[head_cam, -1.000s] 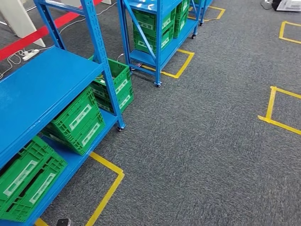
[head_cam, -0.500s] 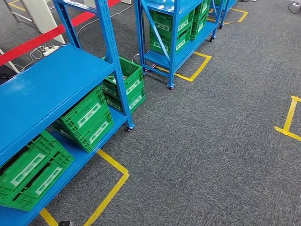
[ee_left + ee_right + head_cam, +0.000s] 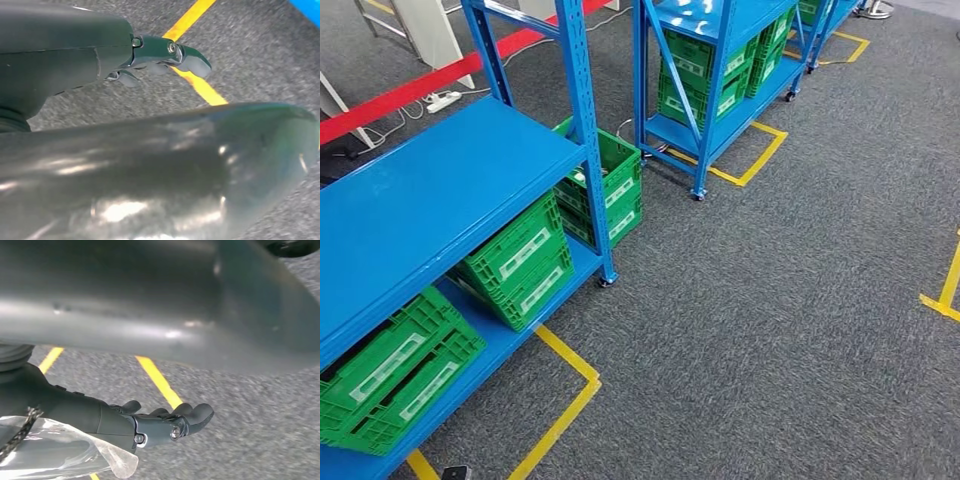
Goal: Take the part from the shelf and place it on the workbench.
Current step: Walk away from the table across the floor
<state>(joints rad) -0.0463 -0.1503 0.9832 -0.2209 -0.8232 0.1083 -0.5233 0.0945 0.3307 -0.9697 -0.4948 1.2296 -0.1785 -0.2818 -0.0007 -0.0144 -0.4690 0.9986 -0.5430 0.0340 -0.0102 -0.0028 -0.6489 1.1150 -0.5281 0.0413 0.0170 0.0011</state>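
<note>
Grey carpet (image 3: 773, 330) with yellow floor tape (image 3: 561, 415) runs past a blue shelf (image 3: 433, 200) at ten o'clock, green crates (image 3: 520, 262) on its lower tier. No workbench is in sight. The right hand (image 3: 113, 427) is open and empty, with clear plastic by the wrist. The left hand (image 3: 158, 57) hangs beside the body, holding nothing, fingers loosely apart.

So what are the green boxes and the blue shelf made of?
The green crates look like hard moulded plastic: slotted, ribbed sides and an even matt colour. The blue shelf looks like painted metal: a smooth, slightly shiny top and posts with rows of punched holes. I can't tell for sure from looks alone.
</note>
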